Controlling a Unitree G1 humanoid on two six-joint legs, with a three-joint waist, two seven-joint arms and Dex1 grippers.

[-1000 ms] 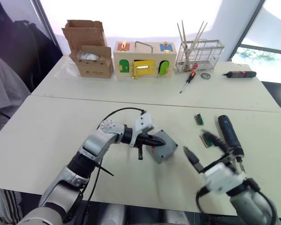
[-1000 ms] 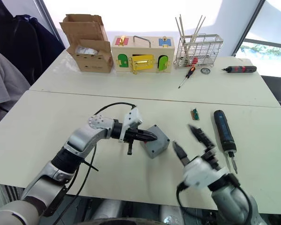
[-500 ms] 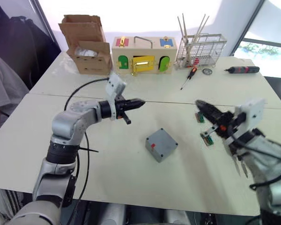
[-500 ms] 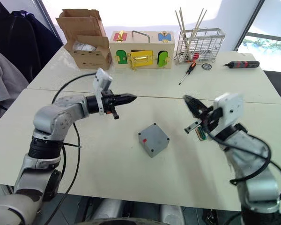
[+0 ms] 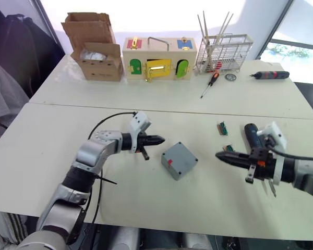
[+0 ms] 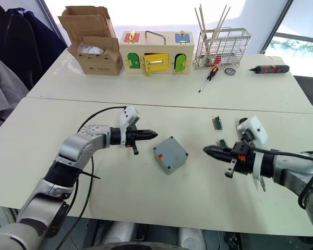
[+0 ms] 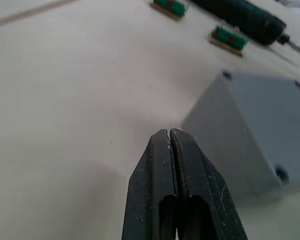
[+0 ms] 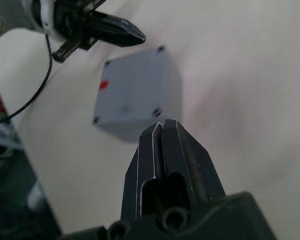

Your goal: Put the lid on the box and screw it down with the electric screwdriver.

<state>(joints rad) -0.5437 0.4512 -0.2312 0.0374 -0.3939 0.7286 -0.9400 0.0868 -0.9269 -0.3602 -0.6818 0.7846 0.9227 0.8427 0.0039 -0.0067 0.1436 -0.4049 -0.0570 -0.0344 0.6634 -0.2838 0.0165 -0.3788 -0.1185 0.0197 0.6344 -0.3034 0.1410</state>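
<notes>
1. Grippers first, from the head views: your left gripper (image 5: 155, 139) hovers just beside the box (image 5: 179, 160) on its left, fingers pressed together and holding nothing; your right gripper (image 5: 225, 156) sits well to the box's right, likewise pinched closed and empty. The box rests mid-table with a flat grey face up and a red mark showing on it — whether that face is the lid already seated I cannot tell from here. The screwdriver (image 5: 252, 136) lies on the table (image 5: 52, 135) just behind your right wrist, near two small green parts (image 5: 222, 128).

2. Left wrist view: the closed fingers (image 7: 171, 165) point at the box's near corner (image 7: 250, 135), apart from it. Corner screw holes show on top.

3. Right wrist view: closed fingers (image 8: 165, 150) aim at the box (image 8: 135, 92) from the opposite side, not touching it.

4. Doing it well — open your right gripper before reaching back for the screwdriver, take it mid-barrel, and use your left to steady the box against twisting.
</notes>
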